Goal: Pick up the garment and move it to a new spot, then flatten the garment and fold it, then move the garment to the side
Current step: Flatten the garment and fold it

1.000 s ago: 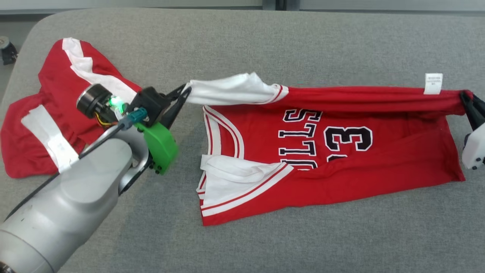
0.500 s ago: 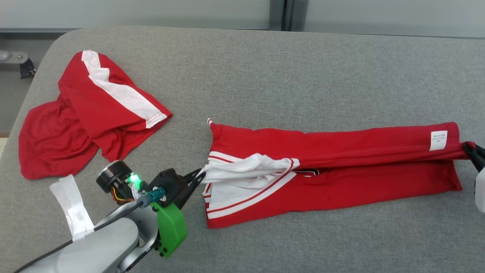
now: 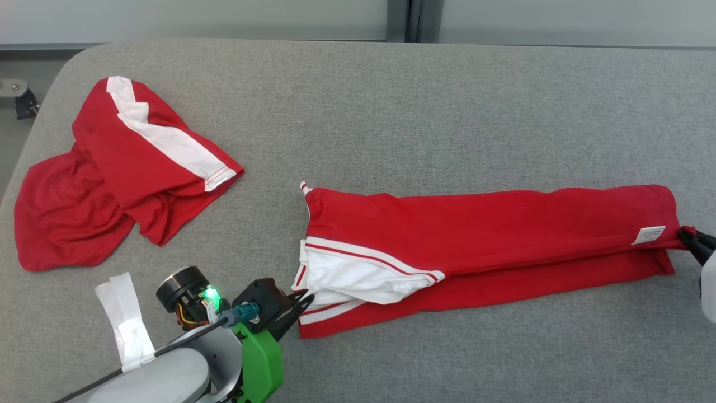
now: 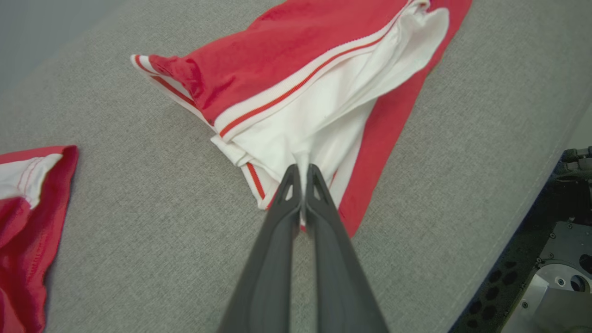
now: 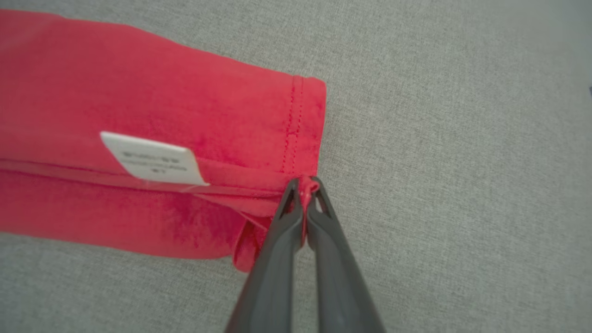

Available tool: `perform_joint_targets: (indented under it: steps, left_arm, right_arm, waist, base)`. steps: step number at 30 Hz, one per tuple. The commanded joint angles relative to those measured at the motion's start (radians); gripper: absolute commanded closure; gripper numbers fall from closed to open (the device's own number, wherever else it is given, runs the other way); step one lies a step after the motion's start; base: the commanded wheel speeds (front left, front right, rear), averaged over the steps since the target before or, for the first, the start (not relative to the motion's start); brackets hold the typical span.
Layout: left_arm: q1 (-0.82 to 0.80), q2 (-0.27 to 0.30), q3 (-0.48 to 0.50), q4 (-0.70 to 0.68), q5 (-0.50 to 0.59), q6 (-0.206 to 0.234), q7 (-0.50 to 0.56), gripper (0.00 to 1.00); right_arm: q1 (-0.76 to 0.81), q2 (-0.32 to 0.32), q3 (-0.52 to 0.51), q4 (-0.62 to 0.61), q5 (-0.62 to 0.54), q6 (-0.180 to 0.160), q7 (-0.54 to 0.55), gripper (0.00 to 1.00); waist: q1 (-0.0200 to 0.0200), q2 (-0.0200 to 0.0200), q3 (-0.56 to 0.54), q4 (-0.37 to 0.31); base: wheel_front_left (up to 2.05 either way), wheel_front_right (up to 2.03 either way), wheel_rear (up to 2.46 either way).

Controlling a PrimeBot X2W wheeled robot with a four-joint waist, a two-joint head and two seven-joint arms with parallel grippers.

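Note:
The garment (image 3: pixel 481 235), a red jersey with white trim, lies folded lengthwise in a long band across the grey surface. My left gripper (image 3: pixel 302 299) is shut on the white shoulder end (image 4: pixel 319 125) at the band's near-left corner. My right gripper (image 3: pixel 691 239) is shut on the red hem corner (image 5: pixel 307 187) at the far right, beside a white care label (image 5: pixel 152 159). The top layer covers the printed front, so the lettering is hidden.
A second red garment with a white stripe (image 3: pixel 123 173) lies crumpled at the left of the grey padded table (image 3: pixel 391 101). A strip of white tape (image 3: pixel 126 319) hangs off my left forearm. The table's edge and dark machinery (image 4: pixel 559 259) lie to the right in the left wrist view.
Both grippers drew the raised top edge toward me and down, laying it over the lower half; the printed lettering is now covered. The camera also shifted, showing more of the table's far edge.

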Motion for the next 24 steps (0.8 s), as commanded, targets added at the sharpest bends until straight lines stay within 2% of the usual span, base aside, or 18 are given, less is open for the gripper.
perform_joint_targets:
  steps: [1,4,5,6,7,8,9,10,16,21,24]
  left_arm:
    - [0.017,0.000,0.000,0.001,-0.001,0.005,0.005,1.00]
    - [0.025,-0.011,-0.001,0.012,0.007,-0.002,0.015,1.00]
    - [0.027,-0.015,-0.001,0.017,0.011,-0.004,0.018,1.00]
    - [0.030,-0.018,-0.001,0.021,0.015,-0.006,0.022,0.87]
    - [0.034,-0.022,-0.002,0.028,0.022,-0.006,0.023,0.65]
    - [0.035,-0.025,-0.002,0.033,0.027,-0.006,0.021,0.34]
    - [0.032,-0.030,-0.002,0.039,0.039,0.003,0.009,0.08]
    - [0.028,-0.033,-0.002,0.044,0.052,0.011,-0.002,0.00]
    - [0.037,-0.057,0.028,0.079,0.037,0.045,-0.054,0.00]
    - [0.033,-0.071,0.118,0.107,0.007,0.130,-0.151,0.00]
    - [0.047,-0.093,0.201,0.125,-0.026,0.208,-0.243,0.00]
  right_arm:
    - [0.009,-0.001,0.005,-0.003,0.009,-0.003,0.009,1.00]
    - [0.016,0.008,0.011,-0.015,0.041,-0.002,0.024,1.00]
    - [0.016,0.008,0.012,-0.016,0.050,-0.002,0.026,0.56]
    - [0.021,0.009,0.011,-0.010,0.066,-0.002,0.041,0.00]
    - [0.025,0.008,0.012,-0.005,0.072,-0.002,0.054,0.00]
    - [0.028,0.005,0.013,0.002,0.080,-0.002,0.068,0.00]
    - [0.023,-0.001,0.012,0.002,0.078,-0.002,0.072,0.00]
    - [0.016,-0.002,0.003,0.002,0.086,-0.002,0.065,0.00]
    - [0.000,-0.015,-0.066,-0.012,0.158,-0.002,0.037,0.00]
    - [-0.009,-0.002,-0.132,-0.040,0.168,-0.002,-0.076,0.00]
    - [-0.006,0.017,-0.166,-0.075,0.146,-0.002,-0.175,0.00]
  waist:
    - [0.0000,0.0000,0.003,-0.004]
    - [0.0000,0.0000,0.004,-0.007]
    - [0.0000,0.0000,0.004,-0.008]
    - [0.0000,0.0000,0.004,-0.009]
    - [0.0000,0.0000,0.003,-0.010]
    - [0.0000,0.0000,0.003,-0.011]
    - [0.0000,0.0000,0.003,-0.012]
    - [0.0000,0.0000,0.003,-0.012]
    - [0.0000,0.0000,-0.008,-0.018]
    - [0.0000,0.0000,-0.023,-0.021]
    - [0.0000,0.0000,-0.032,-0.024]
  base:
    - [0.00,0.00,0.00]
    - [0.00,0.00,0.00]
    - [0.00,0.00,0.00]
    - [0.00,0.00,0.00]
    - [0.00,0.00,0.00]
    - [0.00,0.00,0.00]
    - [0.00,0.00,0.00]
    - [0.00,0.00,0.00]
    - [0.00,0.00,0.00]
    - [0.00,0.00,0.00]
    - [0.00,0.00,0.00]
